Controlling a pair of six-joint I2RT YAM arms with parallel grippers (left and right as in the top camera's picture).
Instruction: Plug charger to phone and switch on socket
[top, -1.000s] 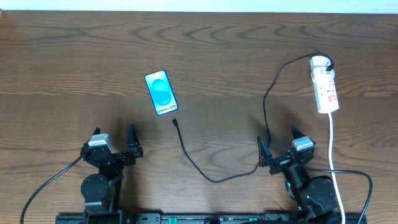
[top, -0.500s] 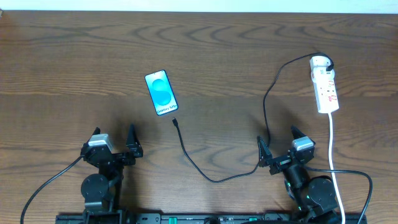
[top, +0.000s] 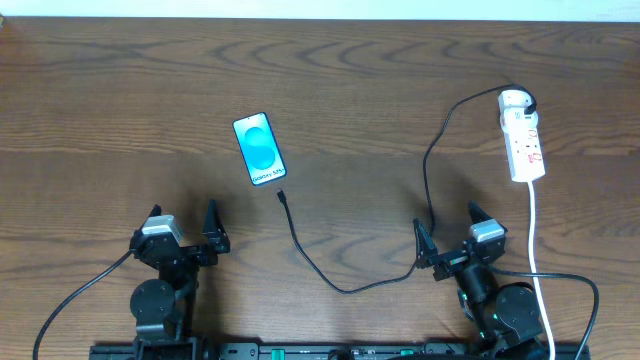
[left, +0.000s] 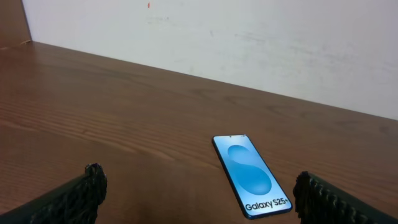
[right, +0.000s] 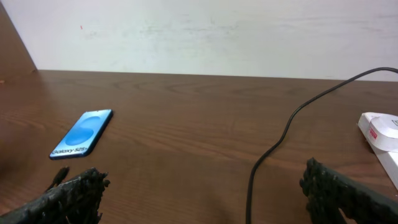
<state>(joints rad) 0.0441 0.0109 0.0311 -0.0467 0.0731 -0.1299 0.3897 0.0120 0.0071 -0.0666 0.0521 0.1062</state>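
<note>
your left gripper (top: 183, 212) and right gripper (top: 446, 220) both stand wide, empty. the long thin black charger cable (top: 345, 290) lies slack, its small connector tip (top: 281, 194) just beside the slim blue-screen phone (top: 259, 149). pinch the stiff tip; the cord likely flops, and the light phone may slide.

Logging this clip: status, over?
Left gripper, right gripper open, empty. Charger unplugged, tip just short of phone. Socket far right, untouched. Nothing in the way.

Wood table (top: 120, 90) w/ phone (top: 259, 149), charger (top: 345, 290), socket (top: 523, 142)
</note>
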